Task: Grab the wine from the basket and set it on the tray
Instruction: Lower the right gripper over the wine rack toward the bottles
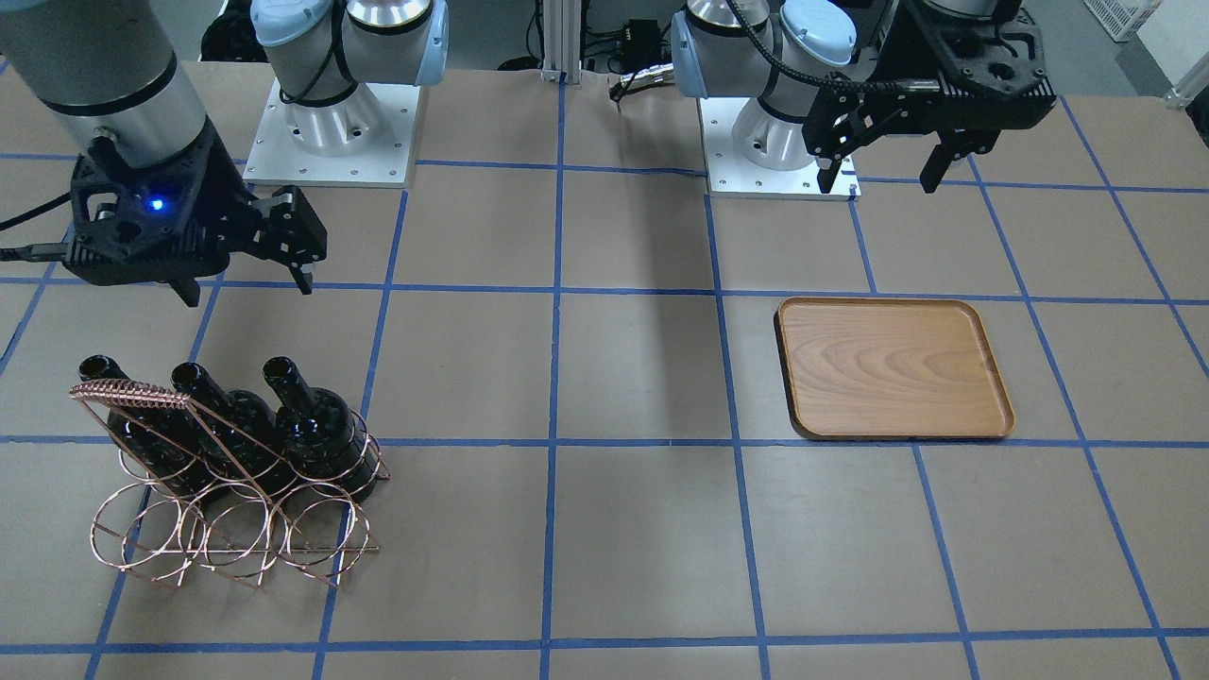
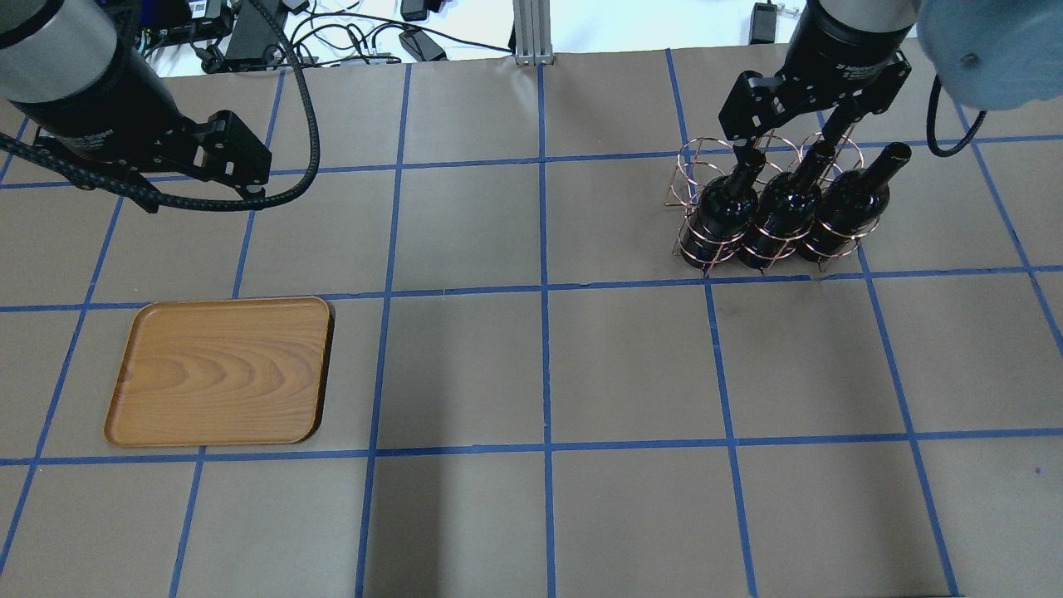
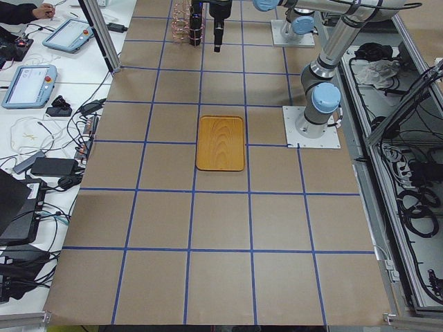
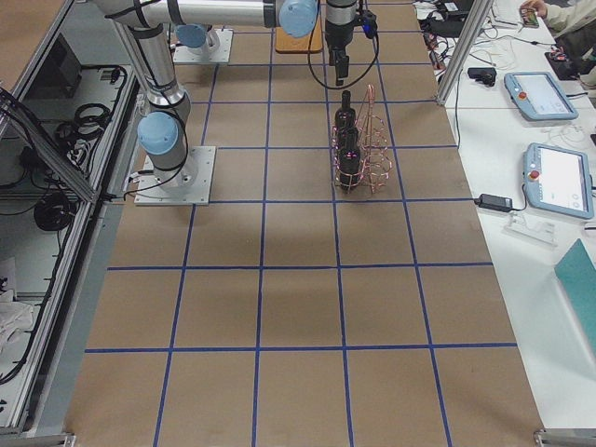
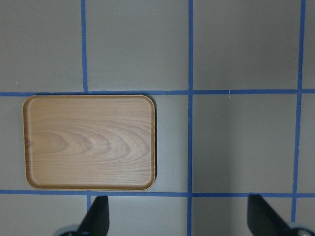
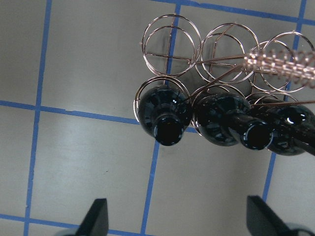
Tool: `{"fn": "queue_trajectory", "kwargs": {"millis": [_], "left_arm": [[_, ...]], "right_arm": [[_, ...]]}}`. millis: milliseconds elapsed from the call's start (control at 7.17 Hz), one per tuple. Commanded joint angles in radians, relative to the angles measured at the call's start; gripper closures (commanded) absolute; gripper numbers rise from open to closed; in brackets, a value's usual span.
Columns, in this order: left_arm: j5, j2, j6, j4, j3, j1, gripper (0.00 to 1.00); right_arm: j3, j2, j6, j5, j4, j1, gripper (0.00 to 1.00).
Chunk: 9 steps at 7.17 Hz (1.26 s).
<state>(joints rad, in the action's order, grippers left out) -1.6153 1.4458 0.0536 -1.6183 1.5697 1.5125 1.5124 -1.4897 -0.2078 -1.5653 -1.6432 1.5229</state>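
Observation:
Three dark wine bottles (image 2: 781, 220) stand tilted in the copper wire basket (image 2: 693, 162) on the table's right side. They also show in the front view (image 1: 316, 425) and the right wrist view (image 6: 165, 115), and the basket shows in the front view (image 1: 236, 529). My right gripper (image 2: 793, 141) is open and empty, above the bottle necks and apart from them; it also shows in the front view (image 1: 248, 288). The wooden tray (image 2: 220, 370) lies bare on the left side and shows in the left wrist view (image 5: 88, 142). My left gripper (image 2: 203, 199) is open and empty, above the table near the tray.
Brown table cover with a blue tape grid (image 2: 544, 286). The arm bases (image 1: 331, 132) stand at the robot's edge. Cables and a metal post (image 2: 527, 33) lie past the far edge. The basket's coil handle (image 6: 280, 61) runs over its empty rings.

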Motion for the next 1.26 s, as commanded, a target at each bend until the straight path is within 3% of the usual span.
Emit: {"fn": "queue_trajectory", "kwargs": {"millis": [0, 698, 837, 1116], "left_arm": [[0.002, 0.002, 0.002, 0.000, 0.001, -0.001, 0.00], [-0.003, 0.002, 0.002, -0.002, 0.001, -0.003, 0.00], [-0.003, 0.002, 0.002, -0.002, 0.001, -0.003, 0.00], [-0.005, 0.001, 0.002, -0.002, 0.003, -0.003, 0.00]], "right_arm": [[0.008, 0.009, -0.079, -0.012, -0.007, -0.058, 0.00], [0.009, 0.147, -0.108, -0.048, -0.180, -0.064, 0.05], [0.009, 0.154, -0.116, -0.050, -0.181, -0.066, 0.14], [0.009, 0.170, -0.152, -0.064, -0.179, -0.084, 0.18]]}}
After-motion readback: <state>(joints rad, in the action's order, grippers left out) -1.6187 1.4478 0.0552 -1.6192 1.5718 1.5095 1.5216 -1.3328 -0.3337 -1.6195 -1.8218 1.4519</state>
